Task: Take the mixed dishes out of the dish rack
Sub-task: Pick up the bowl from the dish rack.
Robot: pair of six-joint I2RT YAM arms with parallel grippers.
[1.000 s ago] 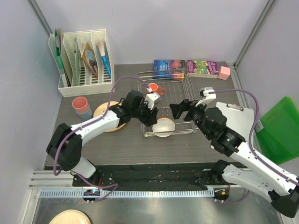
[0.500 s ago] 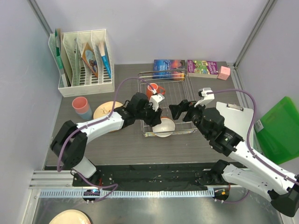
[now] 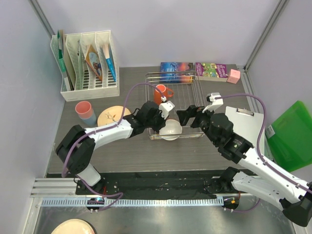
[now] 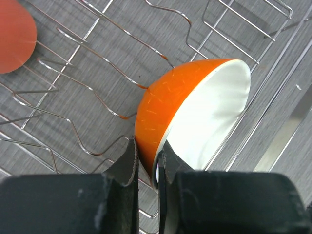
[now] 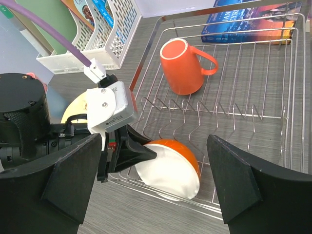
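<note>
The orange bowl [image 3: 171, 129] [image 4: 190, 112] [image 5: 170, 165] with a white inside leans on its edge at the front of the silver dish rack [image 3: 192, 80] [image 5: 292, 122]. My left gripper [image 3: 163, 122] [image 4: 147, 151] is shut on the bowl's near rim, one finger on the orange outside and one on the white inside. An orange mug [image 3: 162, 92] [image 5: 181, 66] lies further back in the rack. My right gripper [image 3: 187, 116] [image 5: 153, 139] hangs open over the rack's front right, holding nothing. Left of the rack, a pink cup [image 3: 84, 108] sits in a light blue cup [image 3: 88, 118] beside a cream plate [image 3: 111, 117].
A white file organiser [image 3: 87, 63] stands at the back left. Two books [image 3: 176, 72] [image 3: 210, 70] and a pink block [image 3: 234, 74] lie behind the rack. A clipboard [image 3: 246, 126] and a green folder [image 3: 292, 131] lie on the right.
My left gripper has barely moved at the rack's front edge but has closed on the bowl's rim. The right arm has barely moved.
</note>
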